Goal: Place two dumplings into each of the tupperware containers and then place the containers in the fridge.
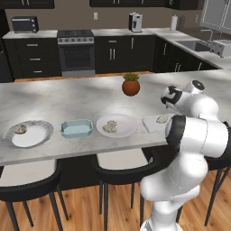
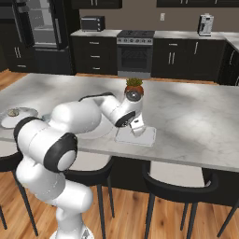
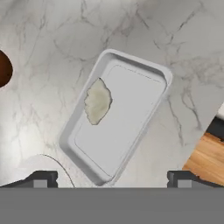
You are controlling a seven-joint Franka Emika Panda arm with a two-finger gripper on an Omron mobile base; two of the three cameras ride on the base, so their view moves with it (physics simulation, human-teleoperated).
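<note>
My gripper point(image 3: 112, 179) hangs open above a pale tupperware container point(image 3: 131, 105) on the marble island, with nothing between its fingers. One dumpling point(image 3: 97, 101) lies inside that container near a long wall. From the left base view the same container point(image 1: 151, 125) holds the dumpling point(image 1: 161, 119) just in front of my hand. A second, light-blue container point(image 1: 76, 128) sits further left. Between them a white plate point(image 1: 126, 128) carries dumplings point(image 1: 109, 127). A far-left plate point(image 1: 31, 137) holds one more dumpling point(image 1: 20, 129). The fridge point(image 2: 44, 28) stands at the back left.
A brown plant pot point(image 1: 131, 85) stands on the island behind the plates. Black stools point(image 1: 27, 185) line the island's near edge. A stove point(image 1: 76, 52), a microwave point(image 1: 25, 23) and a sink point(image 1: 194, 45) are along the back counters.
</note>
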